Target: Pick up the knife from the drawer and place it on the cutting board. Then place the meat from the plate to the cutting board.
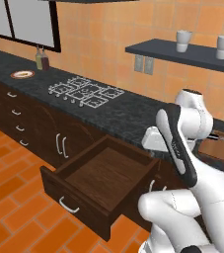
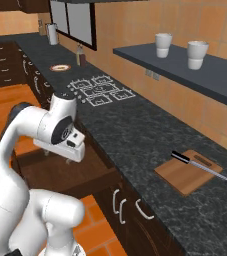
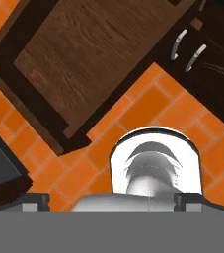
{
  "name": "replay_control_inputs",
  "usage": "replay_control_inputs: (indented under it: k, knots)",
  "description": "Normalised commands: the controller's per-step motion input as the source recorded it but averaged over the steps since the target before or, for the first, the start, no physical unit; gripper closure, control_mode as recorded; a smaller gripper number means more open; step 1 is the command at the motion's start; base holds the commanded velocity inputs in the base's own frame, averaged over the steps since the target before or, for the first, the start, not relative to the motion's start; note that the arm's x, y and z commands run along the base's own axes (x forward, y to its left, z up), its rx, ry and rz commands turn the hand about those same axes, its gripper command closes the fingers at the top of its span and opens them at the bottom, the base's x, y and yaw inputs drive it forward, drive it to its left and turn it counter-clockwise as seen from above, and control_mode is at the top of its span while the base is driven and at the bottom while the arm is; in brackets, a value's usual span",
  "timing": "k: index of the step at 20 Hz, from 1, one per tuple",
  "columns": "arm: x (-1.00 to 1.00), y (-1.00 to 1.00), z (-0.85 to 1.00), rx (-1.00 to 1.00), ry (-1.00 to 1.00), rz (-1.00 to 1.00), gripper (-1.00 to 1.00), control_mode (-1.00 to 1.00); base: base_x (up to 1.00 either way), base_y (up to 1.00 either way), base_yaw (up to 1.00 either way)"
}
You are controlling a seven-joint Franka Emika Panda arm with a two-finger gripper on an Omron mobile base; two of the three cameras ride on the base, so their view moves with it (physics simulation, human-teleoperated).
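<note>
1. The knife (image 2: 201, 166) lies on the cutting board (image 2: 187, 172) on the dark speckled bench (image 2: 135, 125). Its black handle is on the board, and the silver blade tip pokes past the board's right edge.
2. The drawer (image 1: 101, 184) is pulled wide open, and all I can see in it is the lighter brown floor. The white curved handle is on its front.
3. The tool (image 3: 112, 199) sits up over the open drawer, pointing down at the drawer and the orange brick floor (image 1: 15, 207). The two fingertips (image 3: 34, 200) are spread far apart with nothing between them.
4. The plate (image 1: 22, 74) with the red-orange rim sits far down the bench past the stove grates (image 1: 85, 92). It's well apart from the board.
5. The meat should be on that plate, but it's too small for me to make out.
6. There are two white cups (image 2: 163, 44) on the wall shelf (image 2: 185, 67).
</note>
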Motion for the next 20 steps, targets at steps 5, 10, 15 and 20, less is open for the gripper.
replay_control_inputs:
  k: [5,10,15,20]
  knots:
    - [-0.58,0.58,-0.02,-0.15,-0.21,-0.01,-1.00,-1.00,0.00,0.00,0.00]
    - [-0.21,-0.01,0.00,-0.12,-0.14,0.01,-1.00,-1.00,0.00,0.00,0.00]
    - [0.00,0.00,0.00,0.00,0.00,0.01,-1.00,-1.00,0.00,0.00,0.00]
    - [-0.14,0.01,-0.02,0.00,0.00,0.00,-1.00,-1.00,0.00,0.00,0.00]
